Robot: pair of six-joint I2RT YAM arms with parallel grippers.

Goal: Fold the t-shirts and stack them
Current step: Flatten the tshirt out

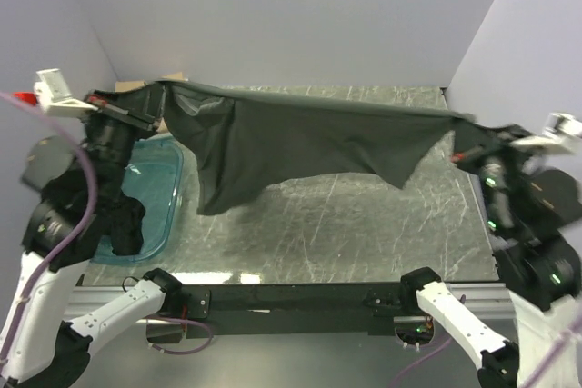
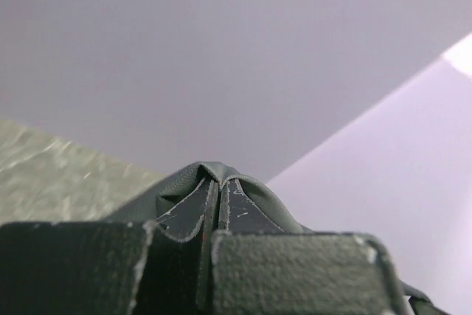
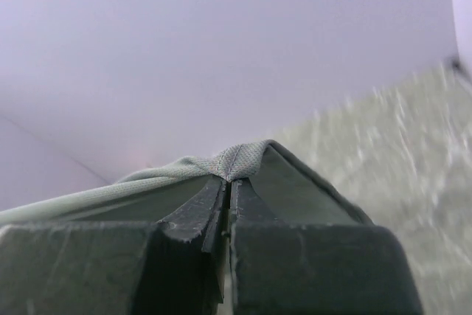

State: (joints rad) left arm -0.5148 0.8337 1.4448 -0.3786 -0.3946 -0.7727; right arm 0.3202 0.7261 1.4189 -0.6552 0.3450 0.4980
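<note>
A dark charcoal-grey t-shirt (image 1: 300, 138) hangs stretched in the air across the table between my two grippers, its lower edge sagging toward the marble top. My left gripper (image 1: 156, 88) is shut on its left corner at the back left; the cloth (image 2: 214, 175) folds over the closed fingertips in the left wrist view. My right gripper (image 1: 462, 124) is shut on the right corner at the right side; the seam of the cloth (image 3: 243, 160) drapes over its closed tips. A black t-shirt (image 1: 123, 224) lies in the teal tub (image 1: 168, 184).
The translucent teal tub stands at the left of the table, under the left arm. A brown cardboard piece (image 1: 168, 77) shows at the back left corner. White walls enclose the back and both sides. The metal rail (image 1: 300, 297) runs along the near edge.
</note>
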